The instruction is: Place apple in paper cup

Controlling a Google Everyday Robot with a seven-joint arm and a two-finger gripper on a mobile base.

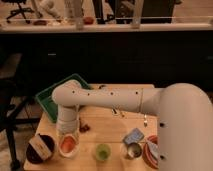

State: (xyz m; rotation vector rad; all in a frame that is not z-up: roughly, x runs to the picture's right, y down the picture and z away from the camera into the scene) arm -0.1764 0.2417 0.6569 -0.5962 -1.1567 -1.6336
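My white arm reaches from the right across the wooden table [115, 131] and bends down at the left. The gripper [67, 134] points straight down at the front left of the table. Right beneath it stands a pale paper cup [68, 152], and an orange-red round thing, the apple [67, 144], shows at the cup's mouth between the gripper's end and the cup. I cannot tell whether the apple is held or rests in the cup.
A dark bowl [40, 148] with a pale item sits left of the cup. A small green cup [102, 152], a metal cup [132, 149] and a red plate [148, 152] with packets stand along the front edge. A green tray [50, 96] lies at the back left. A small red bit [84, 128] lies near the gripper.
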